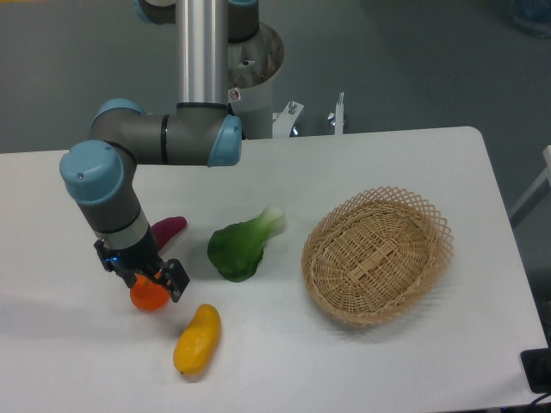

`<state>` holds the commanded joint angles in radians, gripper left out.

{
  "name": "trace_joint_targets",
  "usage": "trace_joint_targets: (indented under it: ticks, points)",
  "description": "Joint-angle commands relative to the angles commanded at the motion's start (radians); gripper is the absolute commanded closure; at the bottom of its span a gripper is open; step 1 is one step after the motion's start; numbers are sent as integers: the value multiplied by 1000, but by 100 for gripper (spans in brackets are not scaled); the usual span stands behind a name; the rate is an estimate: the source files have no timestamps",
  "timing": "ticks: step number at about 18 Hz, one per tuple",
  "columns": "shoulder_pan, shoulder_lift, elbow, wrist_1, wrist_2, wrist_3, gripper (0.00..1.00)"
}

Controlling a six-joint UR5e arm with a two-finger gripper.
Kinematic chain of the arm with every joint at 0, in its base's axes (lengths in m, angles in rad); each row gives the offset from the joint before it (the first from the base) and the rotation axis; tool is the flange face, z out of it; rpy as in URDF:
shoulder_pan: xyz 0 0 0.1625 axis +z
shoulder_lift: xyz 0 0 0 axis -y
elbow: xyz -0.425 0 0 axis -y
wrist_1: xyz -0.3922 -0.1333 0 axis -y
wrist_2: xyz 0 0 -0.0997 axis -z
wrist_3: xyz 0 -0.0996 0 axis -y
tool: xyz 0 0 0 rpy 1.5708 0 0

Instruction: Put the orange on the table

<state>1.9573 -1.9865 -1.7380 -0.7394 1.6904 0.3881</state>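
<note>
Broadly, the table (284,361) is a white top with rounded corners that fills most of the view. Over its left part the arm (112,185) bends down from a tall upright column near the far edge. Toward the right edge sits a woven wicker basket (376,255). Near the middle lies a green leafy vegetable (241,245), its pale stalk pointing toward the far edge. Closer to the near edge lies an elongated yellow fruit (197,339). A purple vegetable (169,229) shows partly behind the arm's wrist, toward the left edge. The orange (150,295) sits at the table's left part, just left of the yellow fruit and apart from it. The gripper (148,282) points down onto the orange with its fingers open. The orange touches the tabletop.
</note>
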Motion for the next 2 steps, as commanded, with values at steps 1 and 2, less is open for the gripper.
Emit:
trace_joint_targets:
  ticks: [1,2]
  points:
    - [0,0,-2,0,0,0,0]
    - [0,0,0,0,0,-2,0]
